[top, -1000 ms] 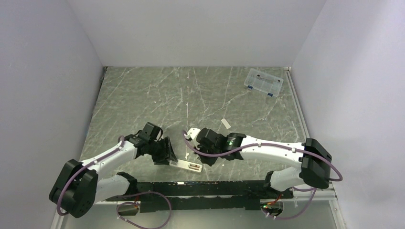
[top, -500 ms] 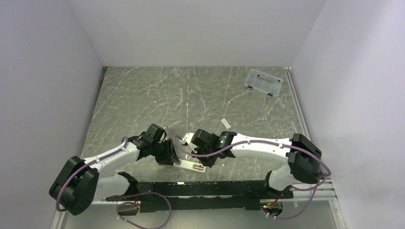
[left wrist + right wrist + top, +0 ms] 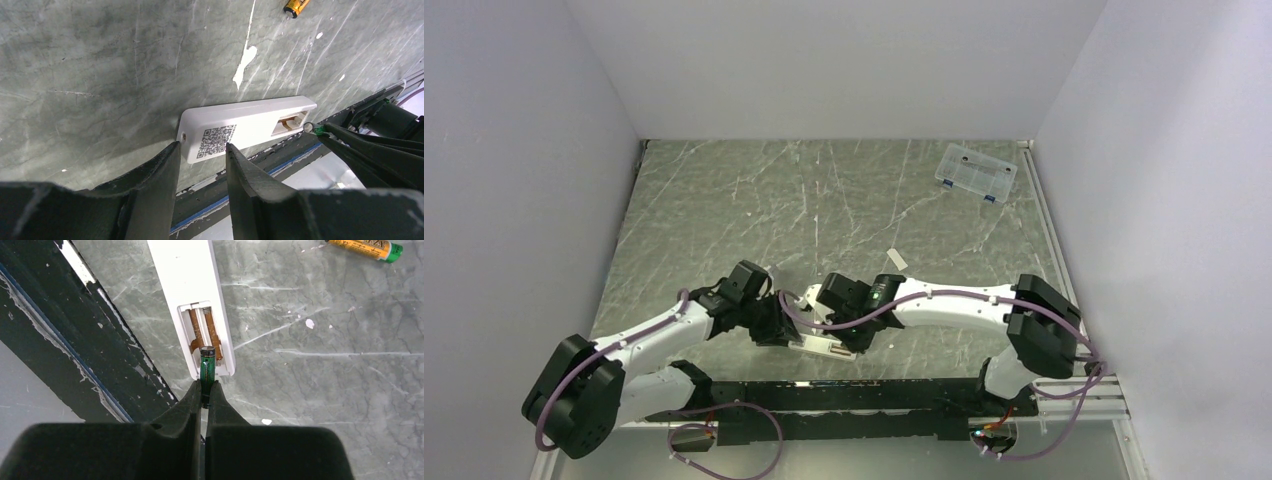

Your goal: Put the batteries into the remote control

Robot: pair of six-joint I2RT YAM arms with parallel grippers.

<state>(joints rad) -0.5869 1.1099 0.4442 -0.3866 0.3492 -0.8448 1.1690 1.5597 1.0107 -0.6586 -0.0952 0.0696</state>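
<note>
The remote control (image 3: 245, 125) lies face down near the table's front edge, its QR label and open battery recess (image 3: 202, 335) facing up. My left gripper (image 3: 200, 147) holds the remote's label-end corner, one finger at the short end and the other on the long edge. A dark green battery (image 3: 207, 365) is pinched in my shut right gripper (image 3: 205, 385). It points along the remote, with its tip over the recess's near end. The gold battery (image 3: 364, 248) lies loose on the table beyond. From above, both grippers meet at the remote (image 3: 822, 346).
The black mounting rail (image 3: 844, 395) runs just in front of the remote. A small white sliver (image 3: 896, 260) lies behind the right arm. A clear compartment box (image 3: 975, 172) sits at the back right.
My right gripper has lowered the green battery toward the remote's recess. My left gripper has narrowed onto the remote's end.
</note>
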